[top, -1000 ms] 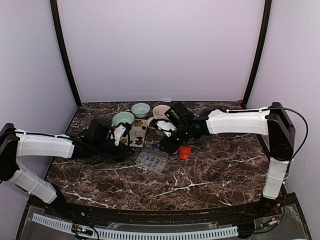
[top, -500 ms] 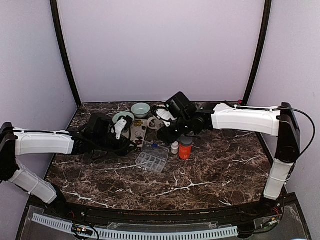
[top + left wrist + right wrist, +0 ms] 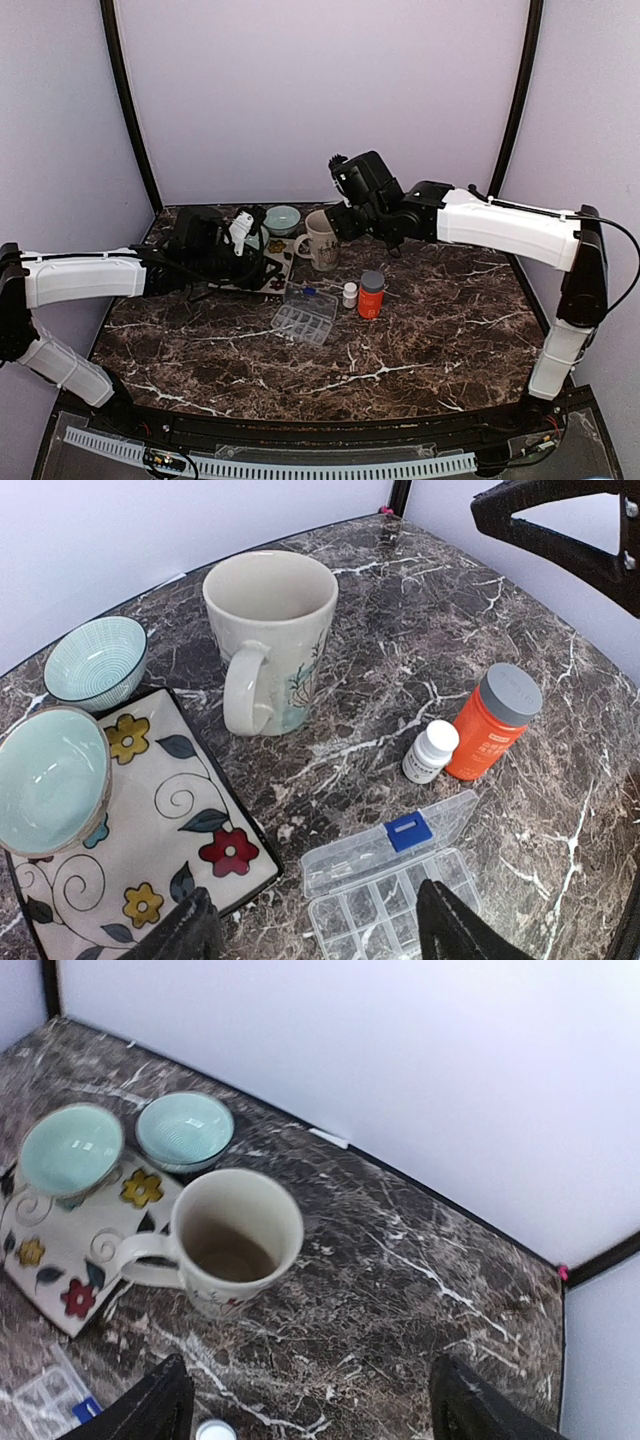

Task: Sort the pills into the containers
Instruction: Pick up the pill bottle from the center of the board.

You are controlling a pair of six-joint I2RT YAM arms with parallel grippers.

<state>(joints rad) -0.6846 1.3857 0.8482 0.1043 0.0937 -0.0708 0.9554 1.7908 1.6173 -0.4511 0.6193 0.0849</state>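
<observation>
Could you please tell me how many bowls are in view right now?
2. A pale green bowl sits on the floral tray; a smaller ribbed bowl stands on the table just beyond the tray, left of the mug. None appears hidden.

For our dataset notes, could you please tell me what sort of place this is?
Probably a robot lab test booth: plain lilac walls enclose a marble-patterned table holding staged props, a mug, an orange pill bottle and a clear pill organiser.
</observation>
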